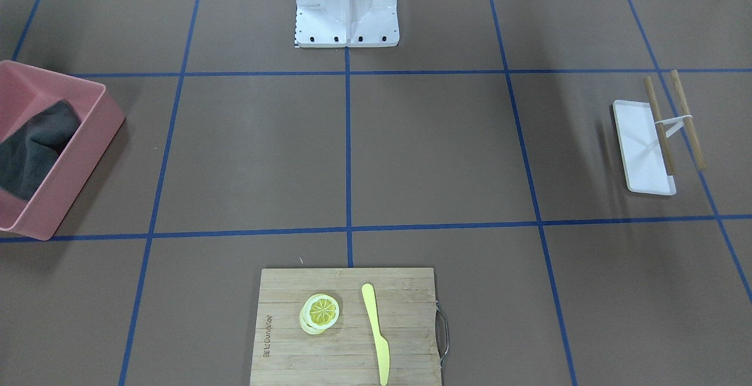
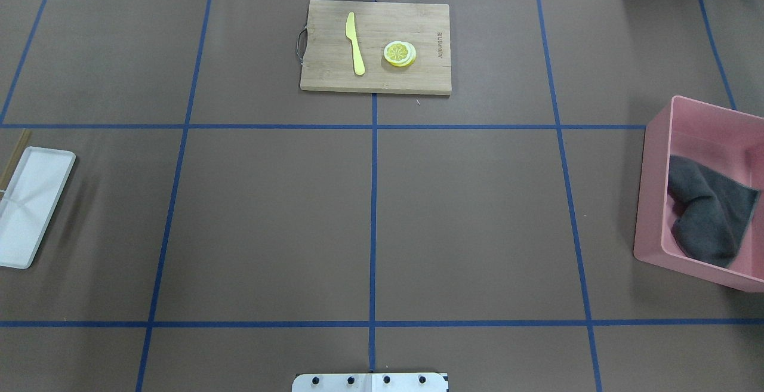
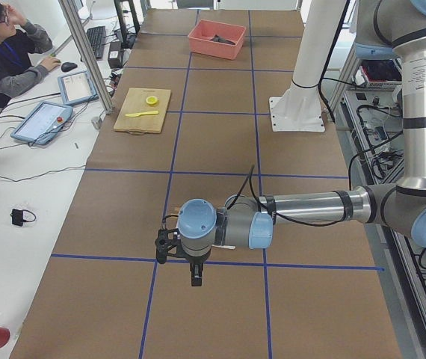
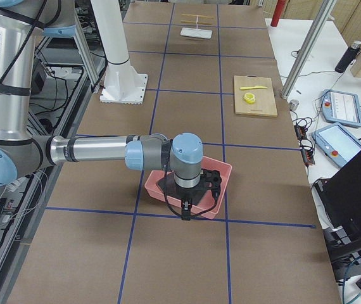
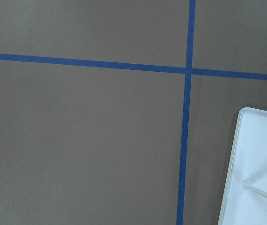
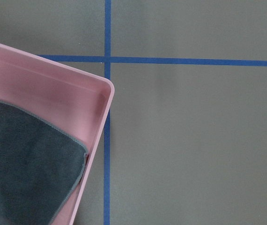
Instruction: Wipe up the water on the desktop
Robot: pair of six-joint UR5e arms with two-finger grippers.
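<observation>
The gray cloth (image 2: 710, 213) lies in the pink bin (image 2: 653, 201), ready for wiping the desktop (image 2: 465, 219). The right gripper (image 4: 185, 212) hangs above it; I cannot tell either gripper's opening.

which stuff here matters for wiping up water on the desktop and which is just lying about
For the job:
- matte brown desktop with blue tape grid
- dark grey cloth in the pink plastic bin

Lying about:
- bamboo cutting board
- yellow plastic knife
- lemon slices
- white rectangular tray
- wooden sticks
</observation>
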